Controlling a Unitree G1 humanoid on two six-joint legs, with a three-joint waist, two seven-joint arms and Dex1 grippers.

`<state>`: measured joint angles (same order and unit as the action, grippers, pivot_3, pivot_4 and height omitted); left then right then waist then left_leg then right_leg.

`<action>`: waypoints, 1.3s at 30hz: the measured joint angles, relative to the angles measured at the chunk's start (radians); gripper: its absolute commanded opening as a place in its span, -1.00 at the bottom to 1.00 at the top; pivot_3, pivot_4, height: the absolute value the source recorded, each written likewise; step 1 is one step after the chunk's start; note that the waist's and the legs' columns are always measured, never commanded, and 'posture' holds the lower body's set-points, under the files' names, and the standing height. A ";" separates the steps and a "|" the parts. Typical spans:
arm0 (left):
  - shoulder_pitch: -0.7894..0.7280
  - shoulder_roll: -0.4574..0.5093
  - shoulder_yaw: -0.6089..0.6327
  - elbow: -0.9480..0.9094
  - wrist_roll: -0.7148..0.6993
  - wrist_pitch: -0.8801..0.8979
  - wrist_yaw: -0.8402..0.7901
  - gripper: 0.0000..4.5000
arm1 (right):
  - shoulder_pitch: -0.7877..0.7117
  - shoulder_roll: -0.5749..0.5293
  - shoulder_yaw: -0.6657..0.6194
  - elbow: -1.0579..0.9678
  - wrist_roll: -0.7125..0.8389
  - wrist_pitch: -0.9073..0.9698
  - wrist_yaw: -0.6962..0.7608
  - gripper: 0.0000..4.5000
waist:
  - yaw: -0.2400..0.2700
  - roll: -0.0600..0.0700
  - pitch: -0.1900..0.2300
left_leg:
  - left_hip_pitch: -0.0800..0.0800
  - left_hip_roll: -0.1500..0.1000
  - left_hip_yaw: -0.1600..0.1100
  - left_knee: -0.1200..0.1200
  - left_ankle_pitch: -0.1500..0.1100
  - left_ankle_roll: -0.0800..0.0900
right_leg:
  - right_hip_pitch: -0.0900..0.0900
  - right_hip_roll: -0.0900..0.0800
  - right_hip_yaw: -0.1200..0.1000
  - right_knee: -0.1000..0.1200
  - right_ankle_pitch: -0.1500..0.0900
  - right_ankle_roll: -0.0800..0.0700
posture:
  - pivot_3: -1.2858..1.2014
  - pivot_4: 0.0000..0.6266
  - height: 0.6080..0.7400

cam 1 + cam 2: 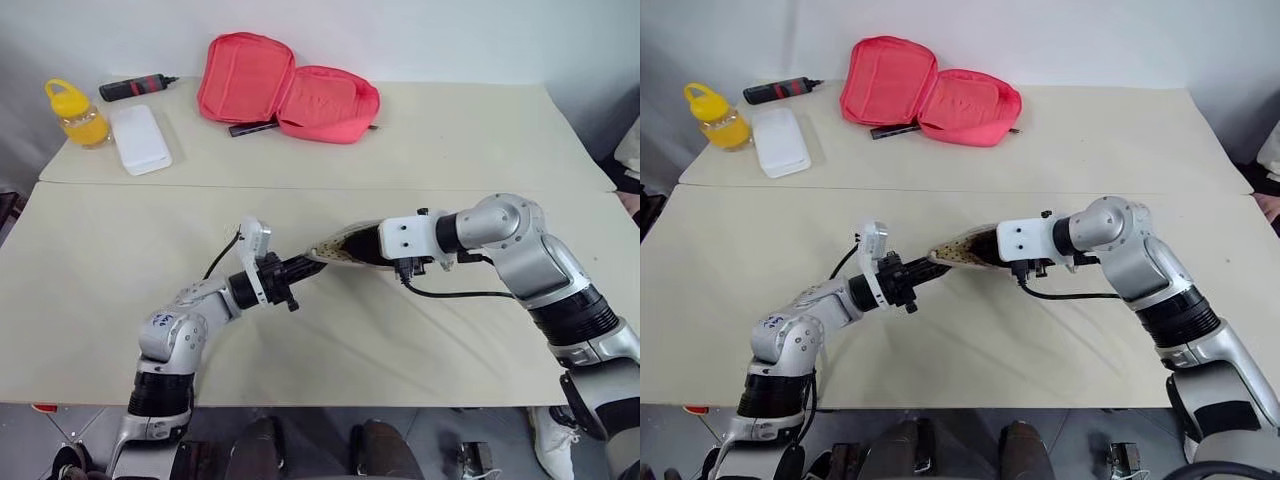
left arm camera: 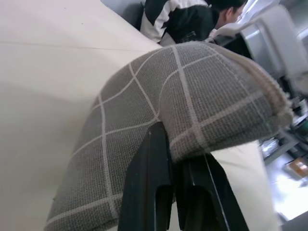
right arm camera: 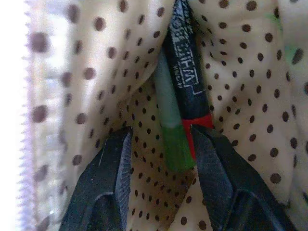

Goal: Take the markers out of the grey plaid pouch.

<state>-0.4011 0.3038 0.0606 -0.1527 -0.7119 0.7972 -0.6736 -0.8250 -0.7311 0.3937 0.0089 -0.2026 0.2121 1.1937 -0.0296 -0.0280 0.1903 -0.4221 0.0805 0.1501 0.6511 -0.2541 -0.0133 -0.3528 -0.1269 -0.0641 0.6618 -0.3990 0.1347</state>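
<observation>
The grey plaid pouch (image 1: pixel 340 252) is hanging above the near table (image 1: pixel 100 300), stretched between the two grippers. From the head views it is showing as a slim dark wedge with a dotted pale edge, its narrow end pointing toward the left gripper (image 1: pixel 300 266) and its wider end swallowing the tip of the right gripper (image 3: pixel 161 159).

The right wrist view is looking inside the pouch: the cream lining with brown dots is wrapping around both black fingers (image 3: pixel 103 183), and the markers (image 3: pixel 180 106) are lying side by side in the fold between the fingertips, one dark with white lettering and a red end, one green (paler along its shaft). The right gripper's fingers are standing partly apart, one touching the red end, the other off to the green marker's far side; they are not yet clamping anything.

The left wrist view is showing the outside: grey woven cloth (image 2: pixel 192 96) with thin white grid lines, bulging over the fingertips. The left gripper's fingers are pressed tight together, pinching a fold of that cloth.

Beyond the fingers, on the far table, a coral-red zip case (image 1: pixel 285 88) is lying open.
</observation>
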 measured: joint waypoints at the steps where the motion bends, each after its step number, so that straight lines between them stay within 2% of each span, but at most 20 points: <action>1: 0.000 0.006 0.001 0.000 -0.014 0.022 -0.001 -1.00 | 0.000 0.000 -0.001 -0.013 0.005 0.021 0.010 -0.11 | 0.000 0.000 0.000 | 0.000 0.000 0.000 0.000 0.000 0.000 | 0.000 0.000 0.000 0.000 0.000 0.000 | 0.03 -0.52 1.00; 4: 0.000 0.024 0.004 -0.009 -0.071 0.100 -0.005 -1.00 | 0.001 -0.017 -0.014 -0.077 0.058 0.098 0.072 -0.11 | 0.002 0.000 0.000 | 0.000 0.000 0.000 0.000 0.000 0.000 | 0.000 0.000 0.000 0.000 0.000 0.000 | 0.03 -0.52 1.00; 9: -0.018 0.021 0.034 -0.029 -0.191 0.242 0.026 -1.00 | 0.002 -0.111 -0.079 -0.183 0.168 0.216 0.184 -0.11 | 0.004 0.000 0.000 | 0.000 -0.001 -0.002 0.000 0.000 0.000 | 0.001 -0.001 0.000 -0.001 0.000 0.000 | 0.03 -0.52 1.00; 13: -0.019 0.017 0.047 -0.041 -0.251 0.308 0.059 -1.00 | 0.002 -0.157 -0.079 -0.255 0.216 0.298 0.237 -0.11 | -0.001 0.000 0.000 | 0.000 0.000 -0.002 0.000 0.000 0.000 | 0.001 0.000 0.000 -0.001 0.000 0.000 | 0.03 -0.52 1.00; 18: 0.043 0.035 -0.001 -0.052 -0.212 0.304 0.071 -1.00 | 0.039 -0.148 0.004 -0.265 0.169 0.292 0.213 -0.11 | 0.000 0.000 0.000 | 0.001 0.000 -0.001 0.000 0.000 0.000 | 0.001 0.001 0.002 -0.001 0.000 0.000 | 0.03 -0.52 1.00; 23: 0.061 0.006 -0.015 -0.051 -0.175 0.253 0.094 -1.00 | 0.044 -0.121 0.058 -0.209 0.103 0.235 0.165 -0.11 | 0.002 0.000 0.000 | 0.001 0.000 -0.001 0.003 0.000 0.000 | 0.002 0.001 0.002 -0.001 0.000 0.000 | 0.03 -0.52 1.00; 32: 0.061 -0.018 -0.011 -0.047 -0.167 0.231 0.118 -1.00 | 0.042 -0.073 0.063 -0.156 0.064 0.179 0.120 -0.11 | 0.001 0.000 0.000 | 0.001 0.001 -0.001 0.004 0.000 0.000 | 0.004 0.001 0.001 -0.001 0.000 0.000 | 0.03 -0.52 1.00; 39: 0.059 -0.015 -0.011 -0.040 -0.160 0.222 0.116 -1.00 | 0.042 -0.035 0.062 -0.164 0.077 0.203 0.118 -0.11 | 0.001 0.000 0.000 | 0.001 0.001 -0.001 0.004 0.000 0.000 | 0.004 0.001 0.001 -0.001 0.000 0.000 | 0.03 -0.52 1.00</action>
<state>-0.3417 0.2887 0.0498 -0.1931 -0.8719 1.0193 -0.5572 -0.7829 -0.7665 0.4555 -0.1551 -0.1259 0.4148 1.3114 -0.0287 -0.0280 0.1903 -0.4206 0.0812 0.1487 0.6547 -0.2541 -0.0133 -0.3488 -0.1254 -0.0628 0.6609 -0.3990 0.1347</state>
